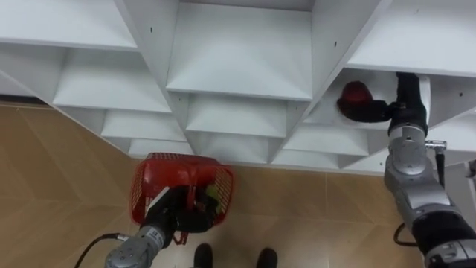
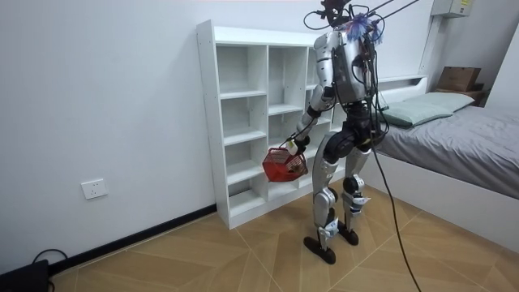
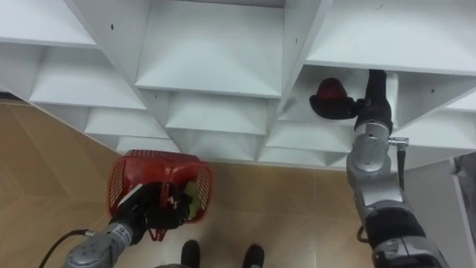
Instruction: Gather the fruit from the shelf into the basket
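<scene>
A round red fruit (image 1: 355, 94), too round to show any long axis, sits in a right-column compartment of the white open-shelved closet (image 1: 238, 52). The right hand (image 1: 374, 112) is open beside it. The left hand (image 1: 181, 214) grips the handle of a red wire basket (image 1: 158, 173), which hangs low over the floor in front of the shelves with a yellow-green fruit (image 1: 211, 196) inside. A grey-covered bed (image 2: 462, 154) stands close behind the robot.

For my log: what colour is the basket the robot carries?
Red; the basket shows best in the left eye view.
</scene>
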Robot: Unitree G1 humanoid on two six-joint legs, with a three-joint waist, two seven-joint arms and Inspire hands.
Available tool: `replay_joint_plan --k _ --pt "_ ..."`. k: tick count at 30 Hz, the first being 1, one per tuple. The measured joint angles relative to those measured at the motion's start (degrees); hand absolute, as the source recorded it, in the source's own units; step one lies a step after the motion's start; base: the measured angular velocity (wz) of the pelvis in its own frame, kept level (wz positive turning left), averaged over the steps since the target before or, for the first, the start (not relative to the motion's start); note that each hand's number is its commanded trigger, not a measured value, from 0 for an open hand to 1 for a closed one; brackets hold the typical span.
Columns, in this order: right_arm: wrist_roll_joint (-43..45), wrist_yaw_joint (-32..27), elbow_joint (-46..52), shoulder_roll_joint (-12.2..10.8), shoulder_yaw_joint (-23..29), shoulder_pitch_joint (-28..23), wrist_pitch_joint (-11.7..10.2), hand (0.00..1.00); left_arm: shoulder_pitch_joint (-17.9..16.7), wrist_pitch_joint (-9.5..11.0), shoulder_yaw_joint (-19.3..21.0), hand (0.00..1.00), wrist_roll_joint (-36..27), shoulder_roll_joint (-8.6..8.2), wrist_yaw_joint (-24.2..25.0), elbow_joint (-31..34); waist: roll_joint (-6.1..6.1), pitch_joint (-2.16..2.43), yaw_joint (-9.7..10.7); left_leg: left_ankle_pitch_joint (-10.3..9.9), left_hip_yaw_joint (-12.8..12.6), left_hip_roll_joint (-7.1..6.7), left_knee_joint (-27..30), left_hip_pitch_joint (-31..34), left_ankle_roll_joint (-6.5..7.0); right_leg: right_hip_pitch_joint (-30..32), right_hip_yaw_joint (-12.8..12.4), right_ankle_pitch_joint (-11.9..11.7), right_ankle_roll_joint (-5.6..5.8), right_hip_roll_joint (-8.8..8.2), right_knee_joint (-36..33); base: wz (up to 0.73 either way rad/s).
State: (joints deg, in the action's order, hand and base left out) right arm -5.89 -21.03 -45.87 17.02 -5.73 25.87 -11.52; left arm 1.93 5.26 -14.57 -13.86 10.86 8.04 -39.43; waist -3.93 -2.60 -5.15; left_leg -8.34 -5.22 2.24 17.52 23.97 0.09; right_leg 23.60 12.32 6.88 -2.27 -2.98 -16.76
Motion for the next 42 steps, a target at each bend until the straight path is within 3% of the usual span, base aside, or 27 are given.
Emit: replay_joint_plan --k 15,22,33,34,37,42 --pt "1.78 0.61 -3.58 0.21 -0.38 1.77 3.50 0.00 1.44 -1.29 -1.88 1.00 -0.16 -0.19 -1.35 -0.06 0.00 -0.12 0.37 0.39 0.58 0.12 1.03 4.13 0.16 3.56 1.23 -0.03 -0.05 -0.64 -1.20 0.04" --pt "2.52 1.10 -5.60 0.30 -0.38 2.90 3.63 0.00 1.90 -1.37 -2.59 1.00 -0.16 -0.33 -1.67 -1.25 0.05 -0.64 0.07 0.47 0.58 0.06 1.83 4.36 0.28 3.67 1.27 -0.01 -0.03 -0.84 -1.91 0.00" --pt "3.79 1.19 -5.73 0.30 -0.39 2.90 3.70 0.00 2.34 -1.55 -2.60 1.00 -0.16 -0.36 -1.73 -1.43 0.08 -0.65 0.07 0.56 0.53 0.04 2.08 4.64 0.43 3.84 1.40 -0.01 -0.02 -0.95 -2.05 0.00" --pt "3.80 1.18 -5.73 0.30 -0.39 2.90 3.70 0.04 2.39 -1.55 -2.60 1.00 -0.16 -0.36 -1.75 -1.48 0.08 -0.65 0.06 0.56 0.52 0.04 2.10 4.64 0.43 3.84 1.39 -0.01 -0.02 -0.95 -2.05 0.00" --pt "3.94 1.17 -5.71 0.30 -0.38 3.03 3.94 1.00 2.80 -1.56 -2.60 1.00 -0.16 -0.41 -1.97 -1.91 0.12 -0.63 0.04 0.57 0.52 0.05 2.14 4.64 0.43 3.84 1.37 -0.02 -0.03 -0.94 -2.08 0.00" --pt "3.95 -0.01 -5.73 0.66 -0.37 3.98 4.11 1.00 2.98 -1.56 -2.61 1.00 -0.20 -0.51 -2.57 -2.30 0.21 -0.58 -0.08 0.60 0.09 0.02 2.14 4.62 0.48 4.48 0.87 0.00 -0.04 -1.08 -2.94 -0.04"
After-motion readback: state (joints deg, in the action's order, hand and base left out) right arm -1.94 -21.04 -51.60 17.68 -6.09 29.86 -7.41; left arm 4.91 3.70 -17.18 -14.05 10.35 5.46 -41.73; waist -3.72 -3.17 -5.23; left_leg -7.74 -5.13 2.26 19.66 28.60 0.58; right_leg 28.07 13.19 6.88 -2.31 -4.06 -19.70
